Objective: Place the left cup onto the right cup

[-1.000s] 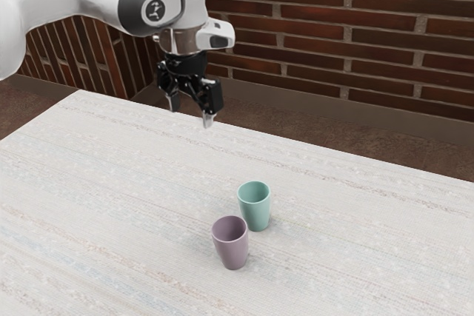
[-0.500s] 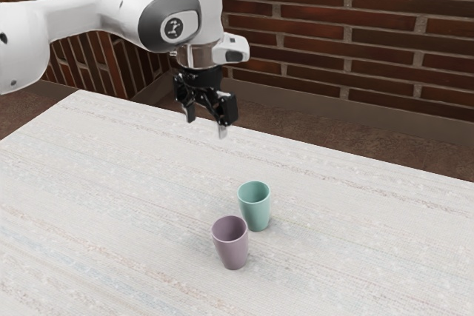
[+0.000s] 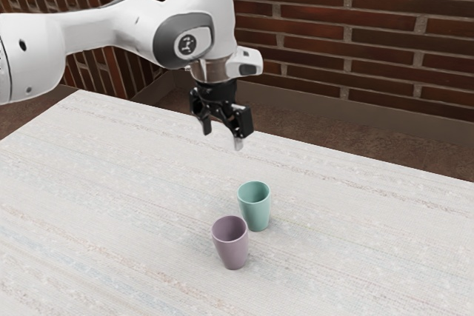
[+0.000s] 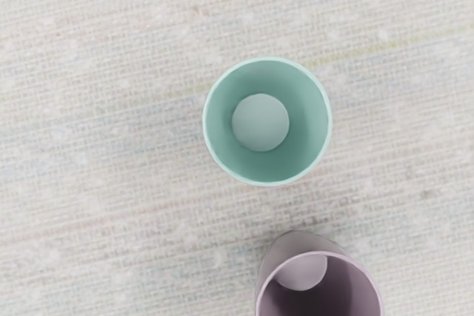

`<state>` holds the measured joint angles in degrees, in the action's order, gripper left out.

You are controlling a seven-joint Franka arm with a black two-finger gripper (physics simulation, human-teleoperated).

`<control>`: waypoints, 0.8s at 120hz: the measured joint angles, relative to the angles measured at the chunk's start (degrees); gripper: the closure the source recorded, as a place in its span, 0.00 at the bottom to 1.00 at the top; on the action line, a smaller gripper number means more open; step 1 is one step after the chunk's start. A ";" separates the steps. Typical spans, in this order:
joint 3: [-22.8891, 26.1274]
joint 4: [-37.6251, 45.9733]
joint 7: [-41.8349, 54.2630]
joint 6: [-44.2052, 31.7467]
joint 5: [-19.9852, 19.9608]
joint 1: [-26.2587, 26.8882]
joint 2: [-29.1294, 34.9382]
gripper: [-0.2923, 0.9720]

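In the exterior view the gripper (image 3: pixel 224 132) hangs high above the table (image 3: pixel 111 183), its two fingers spread apart and holding nothing. The teal cup (image 3: pixel 254 205) stands upright below it, slightly toward the exterior view's right, and the purple cup (image 3: pixel 229 242) stands just beside it, nearer the camera. In the wrist view the teal cup's (image 4: pixel 266 120) open mouth lies almost straight under the hand, with the purple cup (image 4: pixel 318 290) off to one side. I judge the teal cup is the one to take, mainly by a straight descent.

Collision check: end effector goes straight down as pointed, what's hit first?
Likely the teal tapered cup: it sits nearly centred under the open end effector; the mauve tapered cup lies off to one side. Depth uncertain.
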<state>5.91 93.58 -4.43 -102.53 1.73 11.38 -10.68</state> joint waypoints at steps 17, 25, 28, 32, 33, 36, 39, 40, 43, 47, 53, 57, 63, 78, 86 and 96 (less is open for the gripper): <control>-1.19 0.67 -0.35 -0.68 -0.76 1.72 -0.25 0.23; -2.79 1.57 -0.71 -1.26 -1.11 3.43 -0.27 0.23; -3.59 1.82 -0.85 -1.47 -1.31 4.25 -0.30 0.23; -4.41 2.11 -1.03 -1.74 -1.59 5.11 -0.36 0.23; -4.56 2.17 -1.07 -1.80 -1.65 5.27 -0.38 0.23; -4.93 2.37 -1.22 -2.00 -1.83 5.74 -0.47 0.23; -5.19 2.56 -1.40 -2.22 -1.97 6.14 -0.57 0.23; -5.25 2.62 -1.47 -2.30 -2.01 6.24 -0.61 0.23; -5.40 2.86 -1.65 -2.53 -2.12 6.52 -0.68 0.23; -5.70 3.12 -1.90 -2.86 -2.24 7.00 -0.76 0.23; -6.77 3.38 -2.24 -3.36 -2.38 8.06 -0.96 0.23; -7.93 3.46 -2.45 -3.68 -2.54 9.13 -1.19 0.23; -9.13 3.47 -2.75 -4.08 -2.95 10.30 -1.72 0.23; -11.90 3.47 -3.41 -5.07 -4.28 12.88 -2.91 0.23; -13.45 3.47 -3.71 -5.60 -5.14 14.19 -3.71 0.23; -14.10 3.47 -4.04 -6.23 -5.75 14.93 -4.52 0.23</control>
<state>-8.19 97.05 -8.48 -108.76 -4.02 26.31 -15.19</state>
